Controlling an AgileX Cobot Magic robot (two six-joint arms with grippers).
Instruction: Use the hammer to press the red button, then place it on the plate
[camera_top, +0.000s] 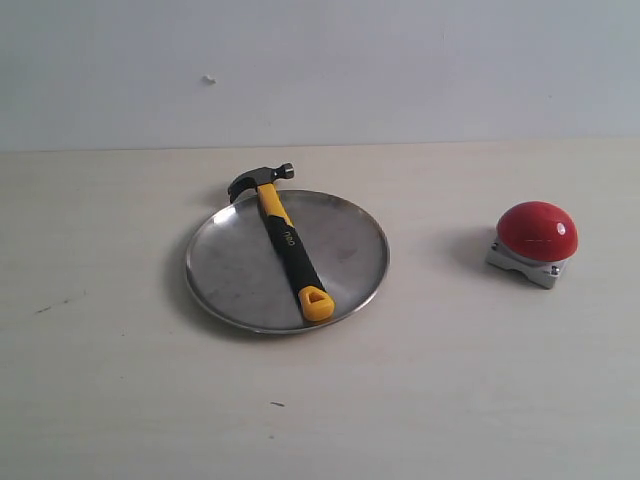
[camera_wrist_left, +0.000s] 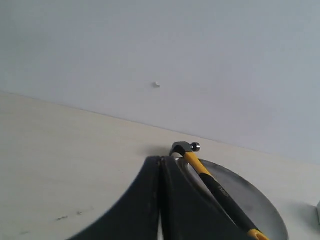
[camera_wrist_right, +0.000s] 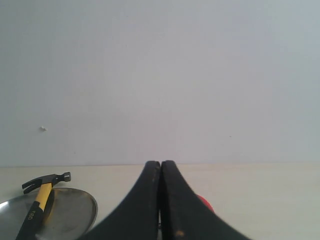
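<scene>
Tabletop (camera_top: 100, 380) at rest, pale wood grain under a blank white wall (camera_top: 400, 60), no arm in the wide shot. Left of centre: the plate (camera_top: 225, 270), round, dull silver, scuffed, lying flat. Across it, on a slant, the hammer (camera_top: 288, 250), yellow looped end inside the near rim, dark head poking over the far rim, claw to the left. Well apart to the right: the red button (camera_top: 537, 232), glossy dome on its grey base, nothing touching it.

From the wrist cameras: left gripper (camera_wrist_left: 160, 162) pinched fully closed on nothing, hovering short of the plate, hammer head just beyond its tips. Right gripper (camera_wrist_right: 160, 166) likewise clamped tight and empty, plate and hammer off to one side, a sliver of red peeking past one finger.

Step in hand, as a judgement only: either the very start, hammer not yet picked up, or the very end, hammer already set on the plate. Impossible to settle from this layout alone.

If the start: spread one pincer wide, drop over the black-and-yellow handle near mid-length, close firmly and lift clear of the rim. Then carry rightward, bring the head down square on the dome, and set the tool on the plate.

Worth watching: handle rolling on slick metal, plate skidding under a sideways nudge, head glancing off the rounded button.
</scene>
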